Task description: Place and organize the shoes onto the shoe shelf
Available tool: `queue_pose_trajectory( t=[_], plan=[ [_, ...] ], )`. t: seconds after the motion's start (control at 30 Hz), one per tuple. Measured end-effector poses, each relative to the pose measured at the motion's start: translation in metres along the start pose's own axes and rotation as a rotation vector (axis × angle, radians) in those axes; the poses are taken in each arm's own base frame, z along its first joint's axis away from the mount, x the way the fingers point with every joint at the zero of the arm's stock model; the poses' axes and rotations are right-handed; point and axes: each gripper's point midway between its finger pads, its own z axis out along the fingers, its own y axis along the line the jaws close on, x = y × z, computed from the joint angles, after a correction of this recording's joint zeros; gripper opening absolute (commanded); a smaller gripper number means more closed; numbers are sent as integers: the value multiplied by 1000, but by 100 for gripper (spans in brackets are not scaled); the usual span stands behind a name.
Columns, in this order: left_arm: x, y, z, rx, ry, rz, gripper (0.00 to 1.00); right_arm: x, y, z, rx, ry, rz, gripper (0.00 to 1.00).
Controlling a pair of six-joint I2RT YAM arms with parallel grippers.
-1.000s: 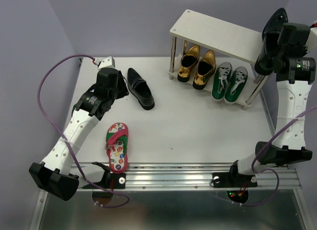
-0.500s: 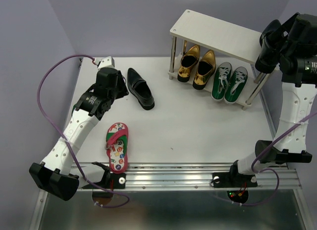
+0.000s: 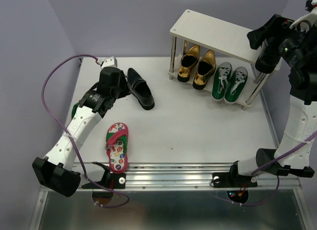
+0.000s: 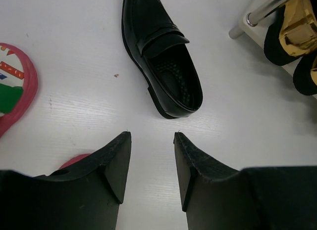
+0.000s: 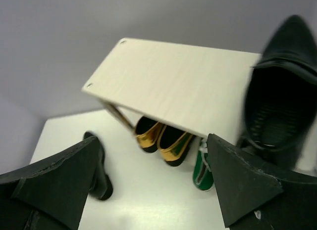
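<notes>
Left wrist view gives me the clearest read. The left fingers [image 4: 116, 161] stand parted with nothing between them, their tips high above the desk and short of the heel of a black loafer [image 4: 161, 57]. It lies on its sole near the far left corner of the desk [image 3: 198, 126], toe pointing away from the wrist. I judge that line-up deliberate: coming in at the open heel lets one finger slip into the shoe's mouth and the other press its outer wall, a firmer hold than pinching the glossy, sloping toe.

On the other side, my right fingers [image 5: 59, 175] are spread wide and grip nothing. They hang high over the right end of the shoe shelf [image 5: 183, 86], which stands at the far right corner. A second black loafer [image 5: 280, 86] shows just past one finger, apparently resting on the right end of the cream top board (whether it sits flat I cannot tell from this angle).

Beneath the board, the gold loafers [image 3: 197, 66] and green sneakers [image 3: 230, 81] sit side by side as pairs and fill that level. That is why I take the top board as the place for the black pair. A flip-flop [image 3: 117, 146] lies by the near edge toward the left corner, not yet shelved.
</notes>
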Motion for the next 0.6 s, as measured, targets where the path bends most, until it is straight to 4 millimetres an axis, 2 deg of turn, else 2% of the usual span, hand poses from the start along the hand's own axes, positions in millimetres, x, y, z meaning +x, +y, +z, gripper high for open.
queue_pose_trajectory(
  t=[0.13,0.33,0.37,0.43,0.5,0.53,0.6],
  plan=[
    [16,0,18,-8,52,-1,52,14,38,-8,-229,74,-33,93],
    [46,6,45,-46,145,-11,55,34,68,-10,-413,161,-29,91],
    [49,6,48,-48,154,-17,64,40,77,-7,-444,185,-28,92],
    [56,6,55,-52,173,-23,67,49,91,-5,-478,212,-33,92],
    [64,4,64,-48,197,-44,70,69,123,1,-547,265,-56,95],
    [68,2,67,-45,206,-52,74,84,143,2,-589,303,-71,95],
    [74,-1,74,-39,223,-72,80,111,170,7,-625,367,-99,96]
  ],
)
